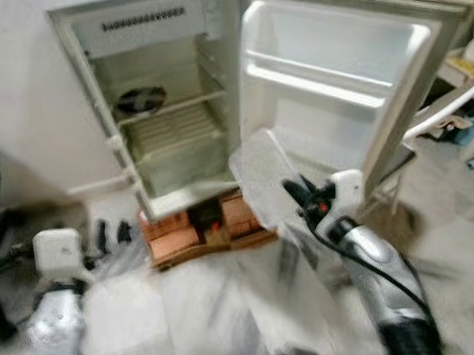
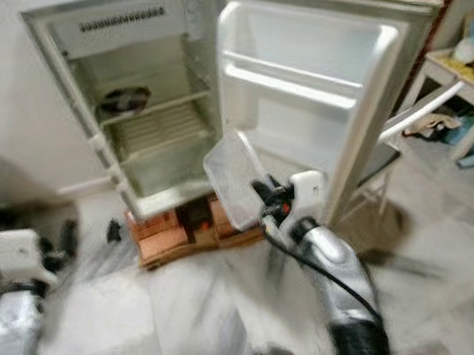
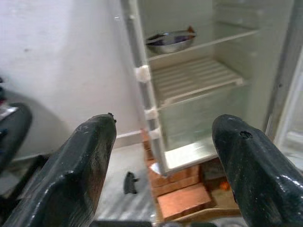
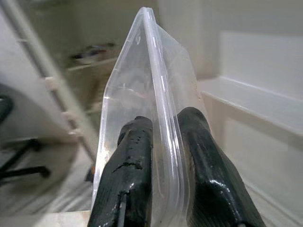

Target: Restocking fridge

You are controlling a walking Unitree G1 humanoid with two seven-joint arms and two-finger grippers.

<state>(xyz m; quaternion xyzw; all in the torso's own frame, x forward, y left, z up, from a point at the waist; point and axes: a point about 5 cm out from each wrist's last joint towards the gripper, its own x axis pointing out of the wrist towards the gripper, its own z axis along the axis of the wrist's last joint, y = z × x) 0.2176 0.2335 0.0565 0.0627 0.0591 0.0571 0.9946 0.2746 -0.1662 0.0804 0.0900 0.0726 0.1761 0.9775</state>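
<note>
**Right gripper carrying container, fridge nearly bare**

Your right gripper is clamped on the rim of a clear, flat plastic container, one black finger on each side of its wall. The head views show it held up edge-on in front of the small white fridge, between the open cabinet and the open door, not yet inside. It has nothing in it.

Your left gripper has its fingers spread wide with nothing between them; that arm sits low on the left, near the floor and well apart from the fridge.

Progress: early, by my read. The only thing on the shelves is a metal bowl on the upper shelf; the slatted lower shelf and the door racks look bare. The fridge stands on reddish bricks, and a small dark object lies on the floor by them, too blurred to identify.

Left to do: get the container onto a shelf or door rack, let go, back out.
</note>
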